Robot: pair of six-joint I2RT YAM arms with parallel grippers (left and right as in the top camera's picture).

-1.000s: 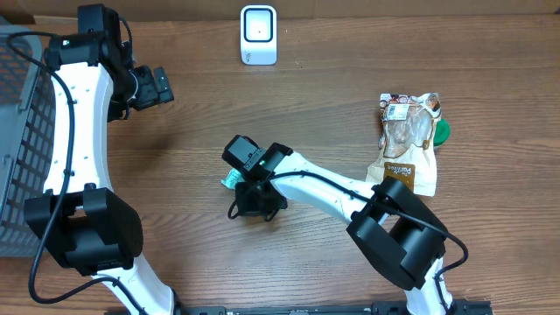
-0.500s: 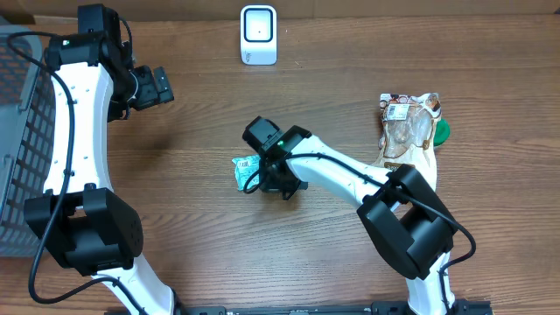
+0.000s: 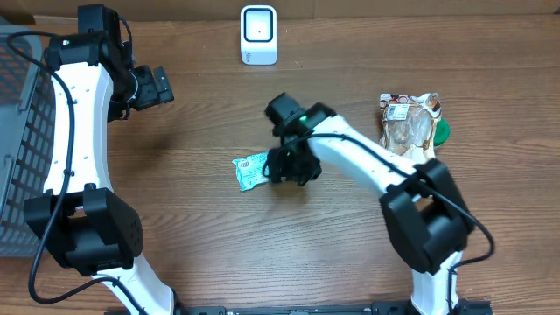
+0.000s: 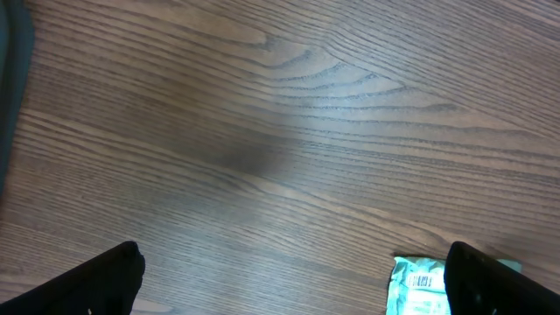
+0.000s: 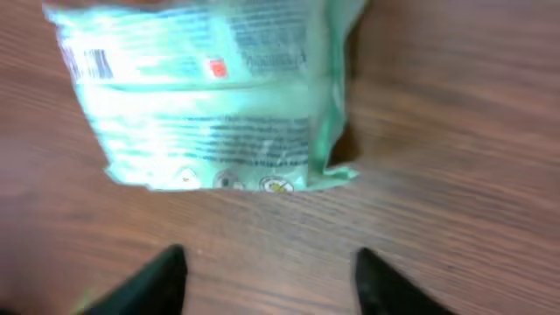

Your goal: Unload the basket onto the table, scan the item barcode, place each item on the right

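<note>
The item is a light green packet (image 3: 251, 169) lying flat on the wooden table, with a small barcode (image 5: 87, 63) near its corner in the right wrist view. My right gripper (image 3: 280, 168) hovers just to the packet's right. It is open, and only bare wood shows between its fingers (image 5: 157, 280). The packet (image 5: 210, 96) lies just beyond the fingertips, apart from them. My left gripper (image 3: 159, 87) hangs open at the back left, holding nothing; its view catches the packet (image 4: 420, 284) beside one finger (image 4: 499, 280). The white scanner (image 3: 259, 35) stands at the back centre.
A clear snack bag (image 3: 409, 140) with a green object (image 3: 443, 131) behind it lies at the right. A grey wire basket (image 3: 17, 131) runs along the left edge.
My right gripper carried the green packet rightwards across the table, then opened and let it go; the packet now lies free on the wood. The left arm has not moved.
</note>
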